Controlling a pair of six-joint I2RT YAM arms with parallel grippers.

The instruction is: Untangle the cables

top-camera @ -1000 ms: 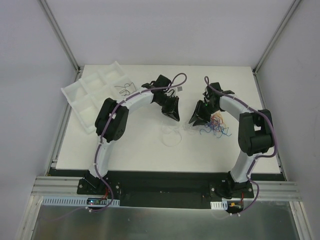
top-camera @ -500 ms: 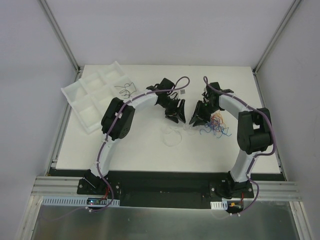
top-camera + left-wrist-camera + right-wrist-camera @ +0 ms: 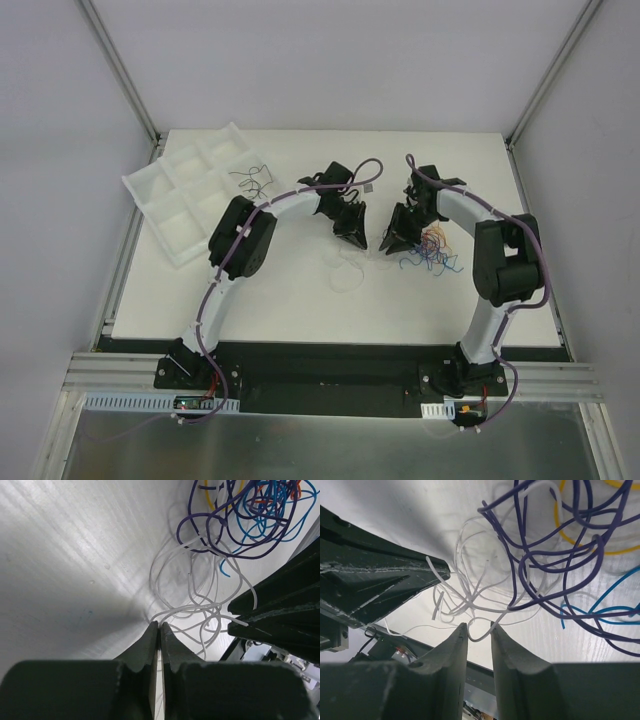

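Note:
A tangle of purple, blue, orange and yellow cables (image 3: pixel 432 252) lies on the white table right of centre; it also shows in the left wrist view (image 3: pixel 240 525) and in the right wrist view (image 3: pixel 520 572). Loose white cables (image 3: pixel 345 270) trail from its left side. My left gripper (image 3: pixel 355 238) is low over them, and its jaws (image 3: pixel 159 624) are shut on a white cable (image 3: pixel 172 611) at the tips. My right gripper (image 3: pixel 390 243) faces it closely. Its jaws (image 3: pixel 479 626) stand slightly apart with a loop of white cable (image 3: pixel 481 639) between the tips, not pinched.
A white compartment tray (image 3: pixel 160 190) sits at the back left. A few black cables (image 3: pixel 250 180) lie in a compartment on its right side. A small grey tag (image 3: pixel 369 186) lies behind the grippers. The two grippers' fingertips are only a little apart.
My left gripper has moved right and slightly forward to the white cables, close to the right gripper. The right gripper has barely moved.

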